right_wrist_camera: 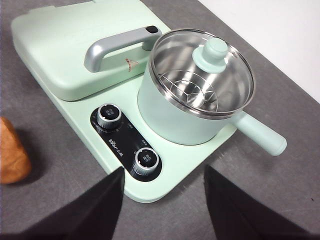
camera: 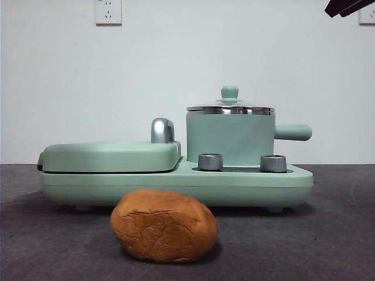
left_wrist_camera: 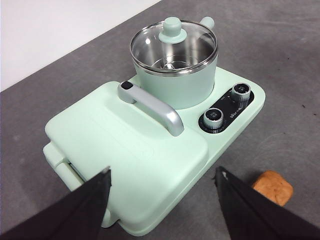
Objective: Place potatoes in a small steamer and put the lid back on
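The potato (camera: 164,225) was seen low in the centre of the front view, resting on the tabletop (camera: 328,234) just before the mint-green cooker base (camera: 176,186). Its cracked matte skin was judged grippy and firm, fairly light, best taken across its shorter width. The lid (camera: 229,107) sat closed on the small steamer (camera: 229,137) at centre right; its glass was judged fragile, and the knob (camera: 229,92) was the evident hold. Both the left gripper (left_wrist_camera: 162,182) and the right gripper (right_wrist_camera: 164,182) were partly open and held nothing. The tabletop was covered in dark grey matte cloth; a white wall (camera: 176,70) with sockets stood behind.
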Motion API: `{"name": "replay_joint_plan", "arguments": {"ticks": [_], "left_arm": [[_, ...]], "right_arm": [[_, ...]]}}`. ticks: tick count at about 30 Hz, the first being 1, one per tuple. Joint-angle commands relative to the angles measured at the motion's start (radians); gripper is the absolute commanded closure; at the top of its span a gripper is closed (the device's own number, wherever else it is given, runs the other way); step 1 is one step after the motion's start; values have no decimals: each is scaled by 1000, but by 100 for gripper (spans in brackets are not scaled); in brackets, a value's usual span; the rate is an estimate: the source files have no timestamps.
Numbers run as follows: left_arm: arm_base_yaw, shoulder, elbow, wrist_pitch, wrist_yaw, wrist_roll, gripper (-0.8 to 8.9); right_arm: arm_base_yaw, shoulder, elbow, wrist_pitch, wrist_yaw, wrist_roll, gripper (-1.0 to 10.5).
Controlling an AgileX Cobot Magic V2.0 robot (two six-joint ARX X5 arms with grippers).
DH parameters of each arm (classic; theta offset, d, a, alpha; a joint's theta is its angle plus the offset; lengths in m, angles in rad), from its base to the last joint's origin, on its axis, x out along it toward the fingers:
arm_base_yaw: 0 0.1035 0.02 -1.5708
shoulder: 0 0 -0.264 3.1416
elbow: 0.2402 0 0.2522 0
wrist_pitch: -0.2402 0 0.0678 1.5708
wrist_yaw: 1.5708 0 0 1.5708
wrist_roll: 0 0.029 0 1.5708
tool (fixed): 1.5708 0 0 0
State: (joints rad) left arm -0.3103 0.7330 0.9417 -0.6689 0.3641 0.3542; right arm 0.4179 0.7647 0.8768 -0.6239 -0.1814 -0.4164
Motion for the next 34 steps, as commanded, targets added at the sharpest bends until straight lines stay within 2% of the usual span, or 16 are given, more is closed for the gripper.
{"name": "replay_joint_plan", "arguments": {"ticks": [1,4,7,15,18,26,34], "left_arm": [[-5,6,15,20,-3,-19,474],[-5,23,15,93,-2,-75,474],[-19,74,15,227,-2,-117,474],[-100,346,18,623,-2,-219,474],[-135,460,41,718,-3,-239,474],[-206,777,266,745,-3,-232,474],[-253,1027,462,782,-3,-164,475]], "right_arm": [[5,5,22,11,1,1,687],[5,5,22,11,0,19,686],[5,5,22,13,0,20,687],[5,5,22,35,-1,43,686],[5,5,22,40,-1,43,687],[5,5,22,48,-1,50,686],[5,5,22,49,-1,50,687]]}}
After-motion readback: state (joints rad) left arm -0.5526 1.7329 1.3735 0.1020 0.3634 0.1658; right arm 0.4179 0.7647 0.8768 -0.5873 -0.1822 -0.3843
